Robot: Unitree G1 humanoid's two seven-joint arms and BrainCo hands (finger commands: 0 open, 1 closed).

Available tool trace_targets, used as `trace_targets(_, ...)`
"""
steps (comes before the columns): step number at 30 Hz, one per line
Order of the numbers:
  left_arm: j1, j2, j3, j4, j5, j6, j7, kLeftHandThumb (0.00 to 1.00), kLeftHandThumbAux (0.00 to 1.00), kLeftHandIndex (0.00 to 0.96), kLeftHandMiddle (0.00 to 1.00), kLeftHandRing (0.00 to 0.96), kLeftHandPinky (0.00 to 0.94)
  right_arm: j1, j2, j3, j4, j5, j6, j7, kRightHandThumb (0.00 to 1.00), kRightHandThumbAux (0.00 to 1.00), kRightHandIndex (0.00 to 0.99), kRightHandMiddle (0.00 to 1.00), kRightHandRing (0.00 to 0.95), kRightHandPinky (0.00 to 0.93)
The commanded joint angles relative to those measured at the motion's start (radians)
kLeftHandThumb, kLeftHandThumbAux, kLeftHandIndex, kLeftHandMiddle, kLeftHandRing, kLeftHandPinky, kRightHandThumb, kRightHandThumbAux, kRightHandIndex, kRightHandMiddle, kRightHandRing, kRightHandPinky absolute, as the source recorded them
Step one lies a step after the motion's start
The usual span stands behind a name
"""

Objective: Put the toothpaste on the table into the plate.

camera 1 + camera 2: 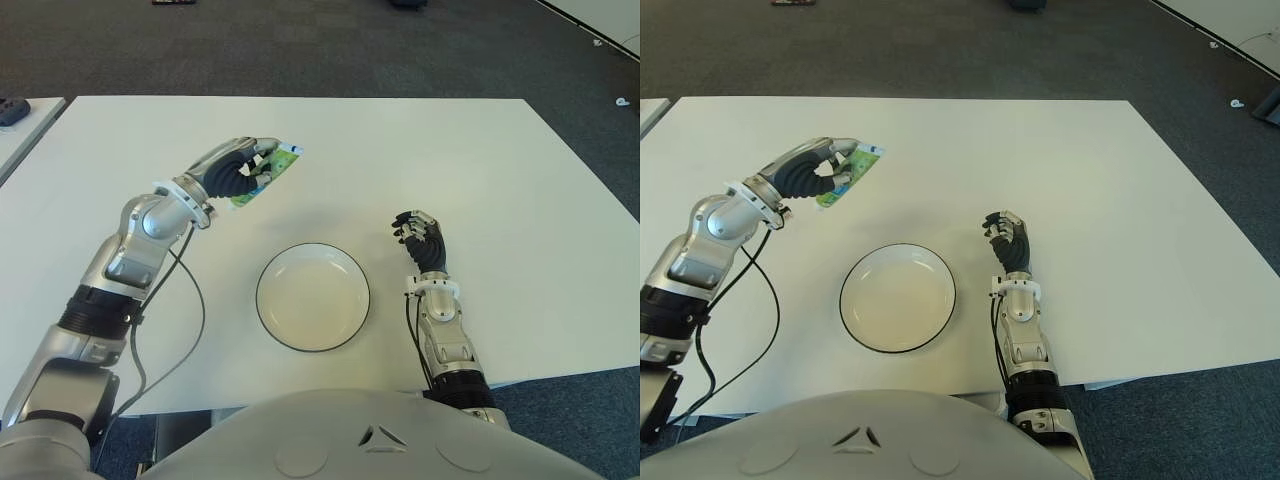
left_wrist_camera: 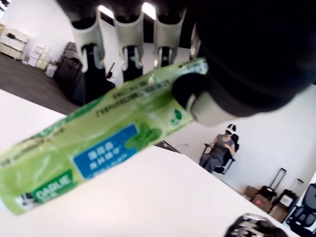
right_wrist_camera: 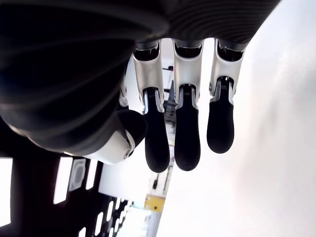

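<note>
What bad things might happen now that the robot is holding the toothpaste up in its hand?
1. The left hand pinches the toothpaste near one end, so most of the tube sticks out past the fingers. It might slip or swing loose.
2. The plate sits nearer the robot than the tube, so the hand has to carry it over. Let go too soon and it lands on the table.
The right hand shows right of the plate, holding nothing.

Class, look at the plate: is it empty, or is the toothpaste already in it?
Empty. The plate shows only its bare white inside; the toothpaste is held in the left hand, beyond it.
</note>
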Motion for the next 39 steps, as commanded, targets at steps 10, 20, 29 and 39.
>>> trace_targets(10,0.071,-0.009,-0.103,-0.116,-0.071,-0.131,-0.188,0.71,0.717,0.44,0.831,0.817,0.808,-0.02,0.004,-0.003,0.015,0.014,-0.009,0.007,0.706,0.73,0.427,0.516,0.531,0.544)
trace_targets(20,0.053,0.036,-0.198,-0.097,-0.035,-0.28,-0.336,0.705,0.718,0.439,0.843,0.824,0.807,-0.02,0.009,-0.004,0.015,0.012,-0.006,0.005,0.706,0.73,0.427,0.516,0.526,0.528)
trace_targets(29,0.021,0.025,-0.276,-0.059,0.008,-0.311,-0.412,0.706,0.718,0.439,0.844,0.833,0.823,-0.018,0.012,-0.002,0.005,0.004,0.006,0.002,0.706,0.73,0.427,0.514,0.524,0.538)
trace_targets(39,0.048,-0.014,-0.348,0.005,0.07,-0.232,-0.449,0.706,0.718,0.439,0.839,0.827,0.806,-0.014,0.013,-0.002,0.002,0.005,0.002,0.001,0.706,0.731,0.426,0.513,0.527,0.541)
